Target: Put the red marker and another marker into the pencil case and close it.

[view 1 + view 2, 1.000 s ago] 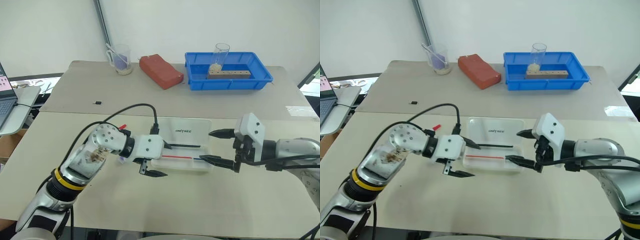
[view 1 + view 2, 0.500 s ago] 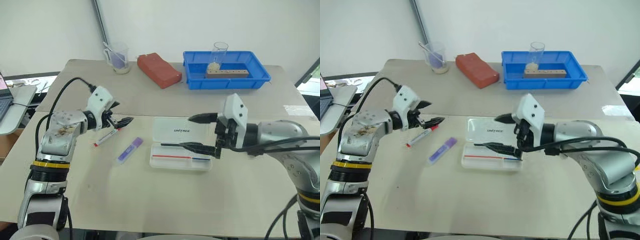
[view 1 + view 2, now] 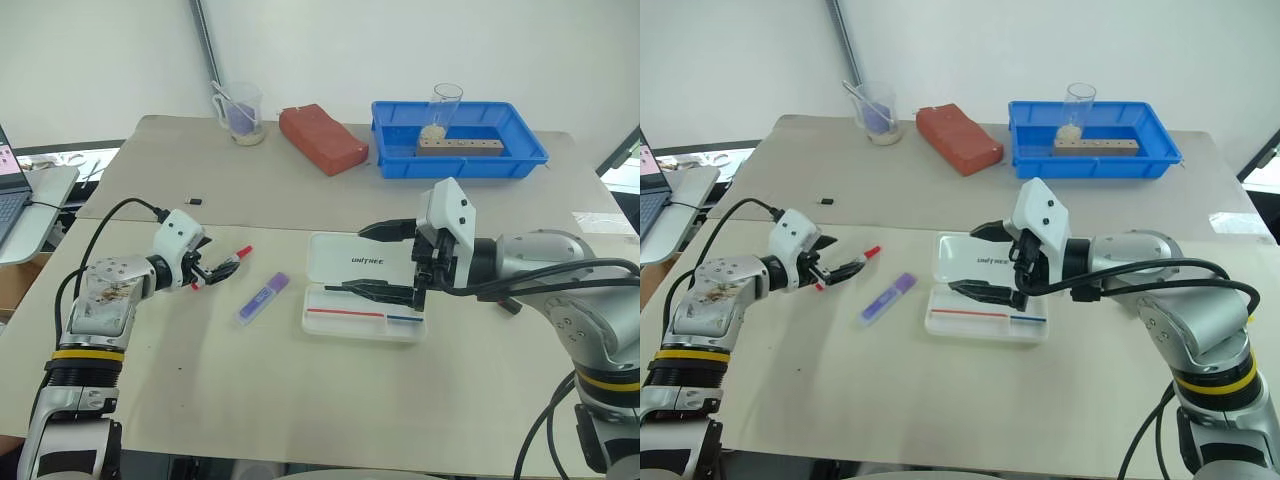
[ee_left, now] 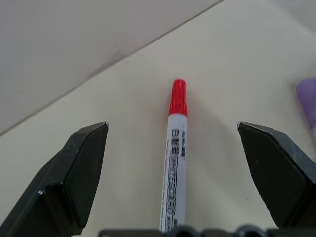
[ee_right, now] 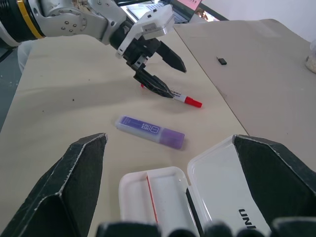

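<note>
Nothing packed yet. My left gripper point(image 3: 217, 272) has its jaws wide around the white red-capped marker point(image 4: 174, 163) on the desk point(image 3: 300, 400), not gripping. The chunky purple highlighter point(image 3: 263, 297) lies beside the open white plastic pencil case point(image 3: 365, 285); right gripper point(image 3: 385, 262) hovers empty over it, jaws wide.

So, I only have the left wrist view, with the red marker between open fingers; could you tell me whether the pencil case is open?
Observer: Yes, the pencil case lies open, lid flat back on the table.
Operator: Thank you; where is the other arm?
Observer: The right gripper hangs open over the case, holding nothing.
Operator: And the purple highlighter?
Observer: It lies between the red marker and the case.
</note>
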### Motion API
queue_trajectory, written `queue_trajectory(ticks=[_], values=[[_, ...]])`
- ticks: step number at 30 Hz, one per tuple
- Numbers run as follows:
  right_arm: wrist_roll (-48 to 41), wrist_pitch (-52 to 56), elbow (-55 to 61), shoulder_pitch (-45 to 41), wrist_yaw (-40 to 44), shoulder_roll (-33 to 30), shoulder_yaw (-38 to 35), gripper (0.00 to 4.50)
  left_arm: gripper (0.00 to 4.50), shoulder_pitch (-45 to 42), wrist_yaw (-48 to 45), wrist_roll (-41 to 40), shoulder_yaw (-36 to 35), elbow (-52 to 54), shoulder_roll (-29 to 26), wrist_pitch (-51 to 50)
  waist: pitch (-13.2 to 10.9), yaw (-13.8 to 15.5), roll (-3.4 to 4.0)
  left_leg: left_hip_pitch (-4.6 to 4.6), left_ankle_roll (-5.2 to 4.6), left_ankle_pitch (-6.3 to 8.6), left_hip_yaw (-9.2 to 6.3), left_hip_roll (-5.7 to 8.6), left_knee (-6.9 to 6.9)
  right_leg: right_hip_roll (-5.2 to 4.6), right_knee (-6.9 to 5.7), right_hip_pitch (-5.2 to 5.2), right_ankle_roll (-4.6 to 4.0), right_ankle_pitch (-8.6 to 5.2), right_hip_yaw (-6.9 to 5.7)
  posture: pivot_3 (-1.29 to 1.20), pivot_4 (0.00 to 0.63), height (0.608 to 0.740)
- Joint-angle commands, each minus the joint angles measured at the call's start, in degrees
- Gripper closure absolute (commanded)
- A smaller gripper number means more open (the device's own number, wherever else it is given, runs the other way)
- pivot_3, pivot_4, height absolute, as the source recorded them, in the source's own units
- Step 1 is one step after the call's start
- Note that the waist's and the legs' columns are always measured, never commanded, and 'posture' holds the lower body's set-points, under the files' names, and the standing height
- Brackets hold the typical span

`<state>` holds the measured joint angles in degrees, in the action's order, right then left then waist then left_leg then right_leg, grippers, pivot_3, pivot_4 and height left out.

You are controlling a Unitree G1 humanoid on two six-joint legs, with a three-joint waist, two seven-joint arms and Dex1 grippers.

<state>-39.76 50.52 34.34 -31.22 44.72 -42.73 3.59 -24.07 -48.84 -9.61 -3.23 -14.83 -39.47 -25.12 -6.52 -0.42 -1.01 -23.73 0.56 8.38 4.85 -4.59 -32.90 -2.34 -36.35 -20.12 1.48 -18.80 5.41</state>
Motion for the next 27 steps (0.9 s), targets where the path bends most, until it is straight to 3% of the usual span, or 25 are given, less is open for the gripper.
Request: queue_trajectory(ticks=[1,4,6,10,13,17,20,27], values=[[-1.5,-0.2,1.5,-2.9,-1.0,1.2,-1.4,0.00,0.06,-0.6,-2.9,-0.9,-1.3,-6.0,-1.6,2.2,0.0,-0.2,0.01,0.00,0.00,0.00,0.00,0.00,0.00,0.00,0.00,-0.01,0.00,0.00,0.00,0.00,0.150,0.740],[-2.2,0.3,1.9,-3.8,-1.7,2.1,-1.6,0.00,0.43,-0.7,-4.8,-0.9,-0.8,-9.4,-1.7,3.4,0.0,-0.3,-0.03,0.00,0.00,0.00,0.00,-0.01,0.01,0.01,-0.03,-0.04,0.00,0.00,-0.03,0.00,0.150,0.740],[-2.8,0.7,2.2,-4.2,-2.2,2.3,-1.6,0.00,1.08,-0.3,-6.2,-0.8,-0.2,-9.5,-2.1,3.8,0.1,-0.2,-0.01,0.03,0.00,0.00,0.01,-0.04,0.00,0.00,0.02,-0.11,-0.01,-0.01,-0.09,0.00,0.150,0.740],[-3.4,1.1,2.5,-4.6,-2.9,2.2,-1.6,0.00,3.10,0.3,-6.2,-0.9,-0.7,-8.6,-2.2,3.7,0.1,-0.2,-0.01,0.03,0.01,0.00,0.03,-0.04,0.01,-0.03,0.01,-0.11,-0.02,0.00,-0.07,0.00,0.150,0.740],[-3.3,1.2,2.3,-4.6,-3.0,2.0,-1.6,0.00,4.33,1.0,-6.1,-1.8,-1.7,-6.2,-2.6,3.2,0.1,-0.3,0.00,0.02,0.00,0.00,0.03,-0.05,0.01,-0.03,0.01,-0.08,-0.02,0.00,-0.07,0.00,0.150,0.740],[-2.2,0.7,1.4,-3.1,-2.0,0.4,-2.0,0.00,4.33,0.1,-4.4,-2.8,-3.6,-0.2,-3.6,2.6,0.1,-0.2,-0.03,-0.06,0.00,0.00,0.04,-0.05,0.00,-0.03,-0.09,-0.05,-0.03,0.00,-0.06,0.00,0.150,0.740],[-0.2,-1.1,0.9,0.6,0.0,-2.8,-2.6,0.00,4.33,-1.7,-7.2,-6.6,-3.4,11.5,-4.0,0.3,0.1,0.2,-0.11,-0.07,0.00,0.00,0.03,-0.05,0.00,-0.03,-0.10,-0.06,-0.03,0.00,-0.09,0.00,0.150,0.740],[1.8,-4.8,0.9,9.2,3.9,-8.3,-4.9,0.00,4.33,-4.6,-13.9,-9.3,6.8,31.0,-5.4,-3.9,0.3,0.2,0.21,-0.06,0.00,0.00,0.10,0.05,-0.01,-0.08,0.13,0.12,0.01,0.01,0.03,0.00,0.150,0.740]])
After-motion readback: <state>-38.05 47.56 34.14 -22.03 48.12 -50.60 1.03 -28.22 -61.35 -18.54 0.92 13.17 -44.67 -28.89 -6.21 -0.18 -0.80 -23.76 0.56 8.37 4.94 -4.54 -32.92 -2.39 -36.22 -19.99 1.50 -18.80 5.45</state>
